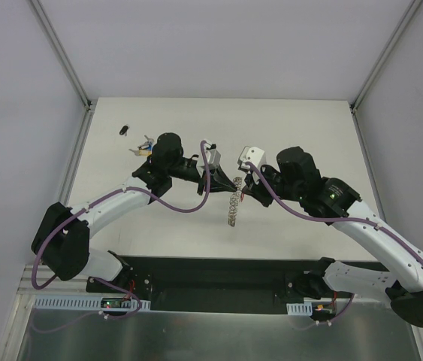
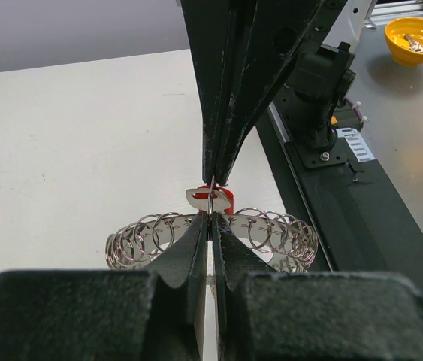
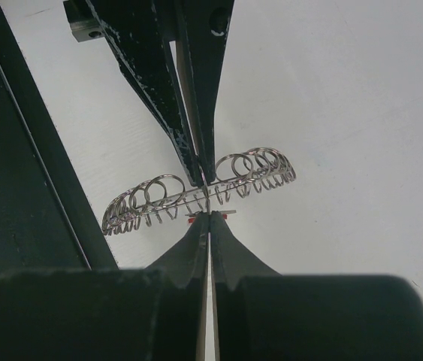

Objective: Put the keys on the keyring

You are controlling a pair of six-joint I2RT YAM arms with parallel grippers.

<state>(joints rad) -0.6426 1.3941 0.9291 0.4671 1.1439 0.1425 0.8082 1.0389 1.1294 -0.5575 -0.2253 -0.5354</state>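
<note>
The left gripper (image 2: 210, 219) is clenched, its fingers pressed together with no gap, and their tips pinch the coiled wire edge of the keyring (image 2: 151, 237). The right gripper (image 3: 209, 218) meets it almost tip to tip and is clamped just as tight. It grips the red-tagged key (image 2: 213, 198), whose red plastic shows on either side of its fingertips in its own wrist view. The key therefore lies directly between the two sets of fingertips, at the ring's rim. Whether it has caught on a coil I cannot tell.

From above, the grippers meet over the middle of the table (image 1: 309, 135), the left one reaching in from the left and the right one from the right. Neither is nearer the ring than the other. The ring shows edge-on there, as a narrow strip running from the meeting point toward the near edge. In both wrist views its long span lies crosswise to the fingers. The coming move likely depends on working the key along that wire, across the pinch.

The other keys (image 1: 145, 143) lie on the table at far left, well apart from the ring, beside a small dark object (image 1: 124, 129).
</note>
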